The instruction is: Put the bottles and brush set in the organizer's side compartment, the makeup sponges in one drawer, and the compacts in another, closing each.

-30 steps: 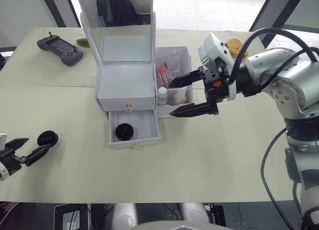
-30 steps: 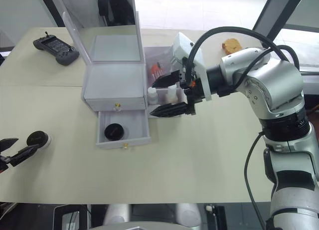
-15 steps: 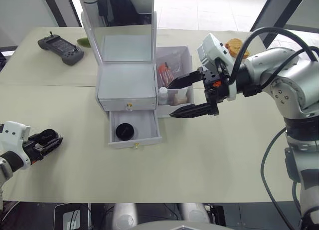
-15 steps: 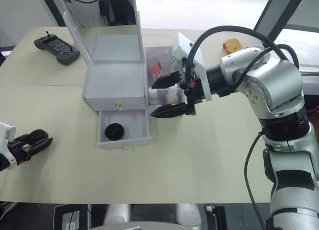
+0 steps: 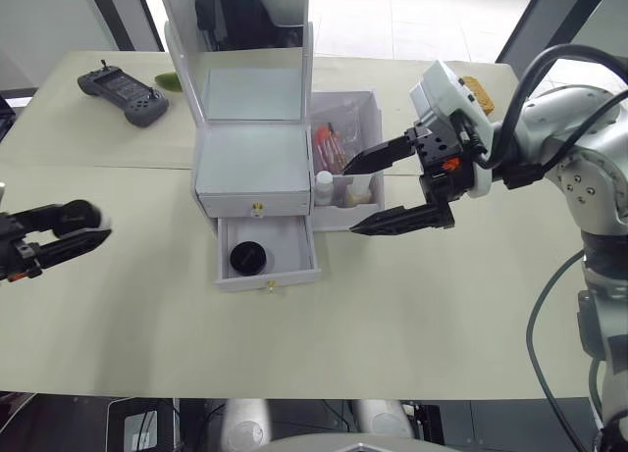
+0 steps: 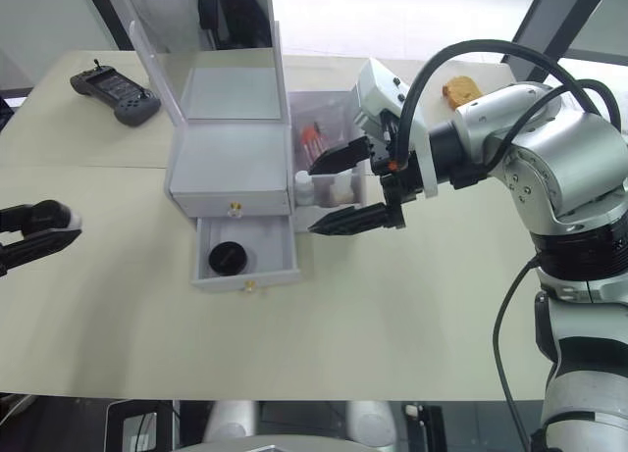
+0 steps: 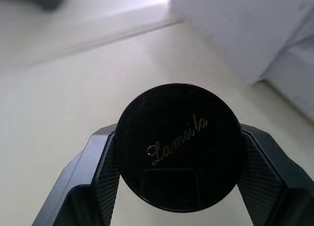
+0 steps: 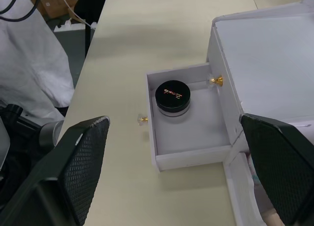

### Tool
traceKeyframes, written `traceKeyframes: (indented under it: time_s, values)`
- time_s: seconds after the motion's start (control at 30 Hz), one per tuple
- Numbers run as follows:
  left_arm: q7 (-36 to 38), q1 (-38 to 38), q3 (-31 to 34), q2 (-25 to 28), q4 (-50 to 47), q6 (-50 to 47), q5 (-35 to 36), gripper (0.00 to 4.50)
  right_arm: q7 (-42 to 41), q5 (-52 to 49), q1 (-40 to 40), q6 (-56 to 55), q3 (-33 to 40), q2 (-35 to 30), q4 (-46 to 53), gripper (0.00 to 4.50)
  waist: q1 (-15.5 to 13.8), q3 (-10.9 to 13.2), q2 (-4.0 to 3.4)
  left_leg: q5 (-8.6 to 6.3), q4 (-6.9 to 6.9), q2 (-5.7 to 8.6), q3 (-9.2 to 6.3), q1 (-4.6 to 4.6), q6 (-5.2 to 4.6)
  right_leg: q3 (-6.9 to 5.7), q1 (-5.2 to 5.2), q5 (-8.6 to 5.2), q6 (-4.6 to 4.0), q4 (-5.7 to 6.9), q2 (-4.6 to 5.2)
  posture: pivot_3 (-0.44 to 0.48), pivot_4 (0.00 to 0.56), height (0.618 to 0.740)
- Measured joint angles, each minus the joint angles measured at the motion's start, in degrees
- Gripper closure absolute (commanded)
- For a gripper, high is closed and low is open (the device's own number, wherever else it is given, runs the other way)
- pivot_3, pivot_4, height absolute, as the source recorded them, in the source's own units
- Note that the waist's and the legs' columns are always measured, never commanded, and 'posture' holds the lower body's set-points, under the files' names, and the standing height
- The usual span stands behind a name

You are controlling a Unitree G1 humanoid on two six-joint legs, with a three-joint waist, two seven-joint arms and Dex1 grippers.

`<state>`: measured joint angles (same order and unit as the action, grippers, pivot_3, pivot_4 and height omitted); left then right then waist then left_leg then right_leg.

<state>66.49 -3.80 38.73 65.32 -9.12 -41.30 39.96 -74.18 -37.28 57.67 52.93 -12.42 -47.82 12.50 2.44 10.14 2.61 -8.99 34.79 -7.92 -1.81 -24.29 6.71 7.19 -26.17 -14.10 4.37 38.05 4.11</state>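
Left gripper (image 5: 59,238): at the left edge of the head view, jaws pinching a compact (image 7: 180,146), a round black case with script lettering on its lid, held off the table (image 5: 412,315).
Controller (image 5: 123,86): dark handheld unit, upper left of the table.
Organizer (image 5: 253,168): centre of the frame, mirror upright; upper drawer (image 5: 255,203) shut, lower drawer (image 5: 267,258) pulled out.
Second compact (image 8: 172,97): lying inside the open lower drawer.
Side compartment (image 5: 345,158): right side of the organizer, holding the bottles (image 5: 324,187) and the brush set (image 5: 329,143).
Right gripper (image 5: 375,193): just right of the side compartment, fingers spread wide, holding nothing.
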Motion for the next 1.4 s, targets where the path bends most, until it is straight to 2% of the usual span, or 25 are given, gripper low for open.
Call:
traceKeyframes:
  time_s: [0.13,0.23,0.3,0.43,0.5,0.6,0.73,0.8,0.97,1.13,1.4]
  values:
    - [3.3,5.0,-8.3,4.0,-9.4,-5.4,6.3,1.57,0.2,0.0,-0.9,0.0,0.9,-0.4,0.8,0.00,0.1,0.0,0.00,0.00,0.03,0.00,-0.01,-0.01,0.00,0.02,0.01,0.01,0.03,0.00,-0.02,0.000,0.150,0.705]
    - [3.4,14.6,-17.6,4.2,-15.5,-7.6,10.4,1.57,1.3,0.0,-2.8,0.0,2.5,-1.1,2.5,0.00,0.0,0.0,0.00,0.00,0.05,0.00,-0.02,-0.04,-0.01,0.03,0.03,0.13,0.27,0.00,-0.05,0.000,0.150,0.705]
    - [3.2,20.5,-24.6,3.8,-18.2,-7.6,10.3,1.57,2.3,-0.2,-3.9,0.4,3.4,-1.4,4.3,0.00,0.0,0.0,0.00,0.01,0.05,0.00,-0.02,-0.02,-0.01,0.06,0.05,0.19,0.37,0.00,-0.08,0.000,0.150,0.705]
    - [0.3,29.9,-41.4,1.2,-21.3,-8.5,2.0,1.57,5.3,-2.4,-6.0,3.2,6.1,-2.8,8.1,0.00,0.1,0.0,-0.02,0.01,0.07,0.00,-0.09,-0.02,-0.03,0.13,0.05,0.21,0.38,0.02,-0.19,0.000,0.150,0.705]
    - [-4.0,36.8,-47.8,-4.5,-20.7,-12.5,-0.7,1.57,7.3,-3.5,-7.3,5.2,8.1,-3.6,10.2,0.00,-0.4,0.0,-0.01,0.01,0.19,0.00,-0.16,-0.06,-0.04,0.13,0.12,0.22,0.39,0.01,-0.23,0.000,0.150,0.705]
    - [-7.6,42.6,-53.3,-8.9,-19.6,-16.0,-3.7,1.57,9.8,-5.9,-9.2,7.5,10.7,-4.5,13.7,0.00,-0.6,0.0,0.00,-0.01,0.25,0.00,-0.20,-0.14,-0.07,0.14,0.12,0.24,0.40,-0.03,-0.23,0.000,0.150,0.705]
    - [-9.6,44.5,-60.3,-10.5,-17.9,-16.1,-10.3,1.57,12.8,-8.8,-12.1,10.2,14.2,-6.5,16.1,0.00,-0.1,0.0,-0.01,-0.05,0.20,0.00,-0.23,-0.05,-0.17,0.15,0.10,0.39,0.17,0.01,-0.28,0.000,0.150,0.705]
    - [-9.5,44.4,-62.6,-10.8,-16.7,-15.0,-12.6,1.57,13.9,-9.5,-12.6,11.1,15.5,-7.0,17.1,0.00,0.0,0.0,-0.01,-0.05,0.20,0.00,-0.30,-0.06,-0.18,0.15,0.10,0.38,0.19,0.02,-0.31,0.000,0.150,0.705]
    - [-9.6,46.1,-63.2,-12.6,-12.3,-12.4,-17.4,1.57,16.4,-11.5,-13.7,11.5,16.4,-7.7,18.6,0.00,-0.2,0.0,-0.01,-0.05,0.27,0.00,-0.32,-0.08,-0.17,0.15,0.15,0.29,0.32,0.00,-0.30,0.000,0.150,0.705]
    - [-10.7,46.1,-63.3,-15.5,-11.4,-13.2,-18.1,1.57,18.1,-13.0,-14.2,11.5,16.7,-8.2,18.7,0.00,-0.3,0.0,-0.01,-0.05,0.28,0.00,-0.33,-0.10,-0.17,0.13,0.15,0.30,0.32,0.00,-0.30,0.000,0.150,0.705]
    - [-11.9,45.4,-63.3,-16.8,-11.7,-13.9,-19.6,1.57,19.0,-13.6,-14.9,11.2,17.0,-8.9,18.7,0.00,-0.2,0.0,-0.01,-0.05,0.28,0.00,-0.35,-0.08,-0.17,0.13,0.16,0.30,0.33,0.01,-0.30,0.000,0.150,0.705]
